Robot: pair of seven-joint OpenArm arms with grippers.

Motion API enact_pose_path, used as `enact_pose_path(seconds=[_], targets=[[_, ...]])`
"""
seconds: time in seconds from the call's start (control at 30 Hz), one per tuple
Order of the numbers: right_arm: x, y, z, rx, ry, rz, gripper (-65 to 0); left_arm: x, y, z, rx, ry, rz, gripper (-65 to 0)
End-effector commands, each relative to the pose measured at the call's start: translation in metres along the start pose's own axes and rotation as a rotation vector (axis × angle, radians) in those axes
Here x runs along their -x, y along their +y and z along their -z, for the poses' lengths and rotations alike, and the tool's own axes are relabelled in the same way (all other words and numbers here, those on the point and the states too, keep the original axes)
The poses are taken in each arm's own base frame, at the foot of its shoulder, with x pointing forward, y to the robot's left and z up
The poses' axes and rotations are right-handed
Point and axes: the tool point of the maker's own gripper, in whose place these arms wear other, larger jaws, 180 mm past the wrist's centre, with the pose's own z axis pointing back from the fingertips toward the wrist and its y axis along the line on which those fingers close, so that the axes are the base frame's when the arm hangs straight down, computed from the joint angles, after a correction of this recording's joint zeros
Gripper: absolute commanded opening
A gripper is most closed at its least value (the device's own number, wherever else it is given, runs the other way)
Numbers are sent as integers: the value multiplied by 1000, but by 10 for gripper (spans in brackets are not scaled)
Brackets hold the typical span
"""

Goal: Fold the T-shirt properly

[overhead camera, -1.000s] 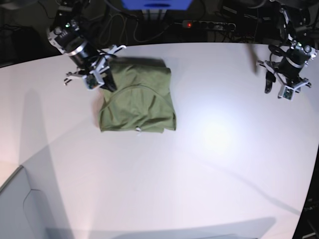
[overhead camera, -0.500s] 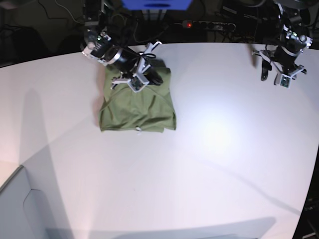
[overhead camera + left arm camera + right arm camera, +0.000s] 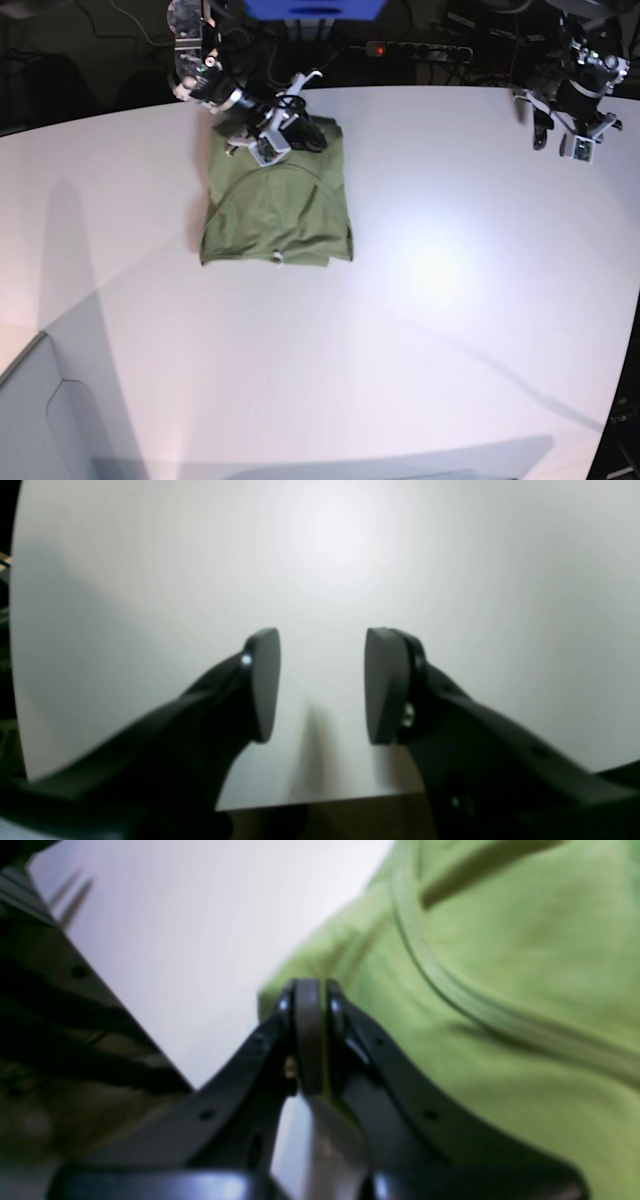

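Observation:
The olive-green T-shirt (image 3: 275,205) lies folded into a rough rectangle on the white table (image 3: 450,300), left of centre, with a small white tag at its near edge. My right gripper (image 3: 310,137) hovers over the shirt's far edge. In the right wrist view its fingertips (image 3: 310,990) are pressed together with no cloth showing between them, and the T-shirt (image 3: 500,990) with a curved seam fills the right side. My left gripper (image 3: 557,140) is at the far right corner of the table, away from the shirt. In the left wrist view that gripper (image 3: 320,680) is open over bare table (image 3: 325,555).
A black power strip (image 3: 420,48) with a red light and cables lies behind the table's far edge. A blue object (image 3: 315,8) stands at the back centre. A grey surface (image 3: 30,420) sits at the near left corner. The table's edge (image 3: 300,800) runs just under the left gripper.
My right arm has swung from the shirt's left far corner across to the middle of its far edge, still shut. My left arm has drawn back toward the far right corner.

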Motion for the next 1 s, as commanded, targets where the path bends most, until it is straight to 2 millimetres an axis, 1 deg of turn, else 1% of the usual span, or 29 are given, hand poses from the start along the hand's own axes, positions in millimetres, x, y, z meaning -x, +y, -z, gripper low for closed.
enact_pose_path(seconds=[0.0,0.1,0.13,0.2,0.27,0.33,0.4,0.43,0.53,0.57,0.63,0.73,0.83,0.9,0.93,0.97], targets=[[-25,6,-8,-3,-91,-12,-650,-3,2,-6,-3,-17,11,-385],[-54,13,-30,28,-149,-82,-650,0,0,-10,2,-7,19,-385],[-60,12,-38,46,-159,-98,-650,5,-3,-12,6,3,16,-385],[-64,2,-57,107,-161,-120,-650,7,-7,-17,6,7,16,-386],[-59,-9,-74,166,-144,-119,-650,12,-4,-30,-25,13,1,-386],[-50,-18,-87,217,-114,-105,-650,17,-3,-38,-53,13,-29,-389],[-35,-24,-100,254,-74,-82,-650,22,-2,-47,-79,19,-48,-428],[-25,-24,-106,269,-50,-65,-650,29,-4,-51,-84,35,-59,-464],[-2,-19,-122,289,9,-22,-650,48,-8,-62,-87,83,-81,-601],[7,-17,-127,294,34,-10,-650,57,-11,-68,-85,111,-86,-650],[24,-12,-139,305,90,21,-650,75,-18,-77,-72,163,-96,-650],[45,0,-150,294,151,58,-650,99,-28,-86,-52,226,-124,-650],[60,5,-158,275,202,66,-650,126,-49,-83,0,281,-187,-650],[72,6,-159,270,225,89,-650,152,-67,-77,52,337,-237,-650],[83,7,-159,265,244,114,-650,165,-80,-73,86,367,-269,-650],[95,9,-159,259,265,142,-650,173,-86,-66,108,382,-287,-650]])
